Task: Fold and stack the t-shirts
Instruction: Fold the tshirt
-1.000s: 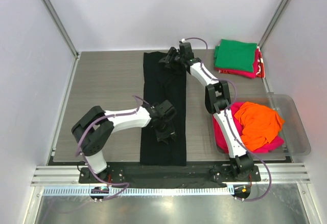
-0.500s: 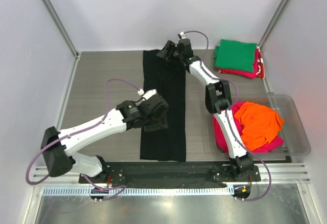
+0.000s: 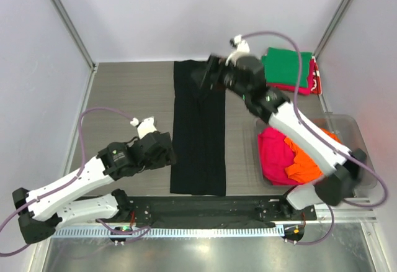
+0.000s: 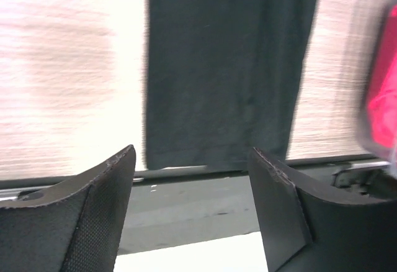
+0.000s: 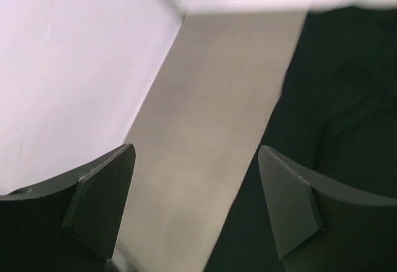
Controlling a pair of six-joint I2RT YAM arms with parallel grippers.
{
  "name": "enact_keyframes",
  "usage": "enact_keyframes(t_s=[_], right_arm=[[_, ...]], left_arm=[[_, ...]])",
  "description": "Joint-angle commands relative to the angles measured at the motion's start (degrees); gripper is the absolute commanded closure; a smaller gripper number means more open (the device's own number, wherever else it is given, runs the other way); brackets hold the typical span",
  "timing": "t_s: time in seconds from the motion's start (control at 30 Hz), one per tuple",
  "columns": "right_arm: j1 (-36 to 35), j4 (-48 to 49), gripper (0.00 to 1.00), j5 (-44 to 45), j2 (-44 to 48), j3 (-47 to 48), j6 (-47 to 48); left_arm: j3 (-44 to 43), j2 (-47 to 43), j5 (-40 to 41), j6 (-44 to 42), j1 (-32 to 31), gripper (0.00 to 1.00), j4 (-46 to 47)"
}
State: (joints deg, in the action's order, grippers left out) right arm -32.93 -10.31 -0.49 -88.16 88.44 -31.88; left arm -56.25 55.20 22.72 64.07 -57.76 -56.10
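The black t-shirt (image 3: 198, 129) lies flat as a long narrow strip down the middle of the table. It also shows in the left wrist view (image 4: 229, 67) and the right wrist view (image 5: 347, 98). My left gripper (image 3: 166, 153) is open and empty, just left of the strip's near half; its jaws (image 4: 192, 160) frame the shirt's near edge. My right gripper (image 3: 208, 76) is open and empty, raised over the strip's far end (image 5: 195, 154). A folded green tee (image 3: 286, 66) lies on a pink-red one (image 3: 310, 87) at the far right.
A clear plastic bin (image 3: 367, 163) at the right holds a magenta tee (image 3: 276, 154) and an orange tee (image 3: 305, 167); the right arm crosses above it. White walls close in the table. A black base rail (image 3: 198, 207) runs along the near edge.
My left gripper has drawn back off the black shirt to its left side. My right arm has risen and swung right, with its gripper still over the shirt's far end.
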Motion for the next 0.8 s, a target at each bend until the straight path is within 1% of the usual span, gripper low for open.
enact_keyframes(t_s=[0.0, 0.03, 0.1, 0.13, 0.17, 0.2, 0.23, 0.27, 0.33, 0.37, 0.47, 0.67, 0.77], right_arm=[[-6.44, -9.45, 0.14, 8.04, 6.14, -13.88, -1.40], [-8.97, -10.34, 0.14, 8.49, 10.86, -20.09, -2.82], [-11.44, -13.76, 0.14, 10.15, 14.84, -25.31, -8.43], [-13.63, -15.08, 0.14, 10.42, 16.51, -29.51, -10.38], [-15.31, -16.05, 0.14, 10.95, 19.75, -31.56, -11.88], [-16.72, -17.54, 0.14, 11.82, 21.17, -33.58, -15.28], [-18.12, -17.99, 0.14, 12.09, 22.23, -36.91, -16.71], [-20.92, -19.30, 0.13, 12.35, 23.90, -38.25, -18.12], [-23.92, -20.71, 0.14, 13.93, 24.79, -40.97, -21.89], [-26.72, -21.33, 0.14, 14.72, 24.96, -41.68, -22.95], [-32.00, -22.48, 0.14, 16.92, 25.06, -44.58, -26.46], [-37.20, -21.78, 0.13, 18.59, 24.61, -50.29, -32.88], [-38.18, -18.63, 0.14, 18.34, 25.75, -53.63, -34.73]], left_arm=[[3.59, -4.74, 2.85, 1.93, -0.25, 0.25, -0.50], [4.99, -6.58, 2.86, 2.28, -0.16, 0.25, -1.03], [6.50, -8.35, 2.86, 2.72, -0.16, 0.25, -1.47], [7.98, -8.96, 2.86, 3.07, -0.16, 0.25, -1.65], [8.87, -10.45, 2.59, 3.86, -0.16, 0.25, -1.47], [10.62, -11.07, 1.72, 4.13, -0.16, 0.25, -1.12], [11.68, -11.69, 1.10, 4.48, -0.16, 0.25, 0.01], [12.73, -12.39, 0.58, 5.09, -0.16, 0.25, 0.80], [15.45, -12.84, -1.36, 5.45, -0.16, 0.26, 3.26], [16.25, -12.75, -1.88, 5.71, -0.16, 0.27, 3.88], [17.84, -11.87, -3.03, 6.24, -0.16, 0.28, 4.77], [21.09, -10.82, -5.57, 7.20, -0.16, 0.29, 6.70], [22.32, -11.08, -6.11, 7.64, -0.16, 0.30, 6.96]])
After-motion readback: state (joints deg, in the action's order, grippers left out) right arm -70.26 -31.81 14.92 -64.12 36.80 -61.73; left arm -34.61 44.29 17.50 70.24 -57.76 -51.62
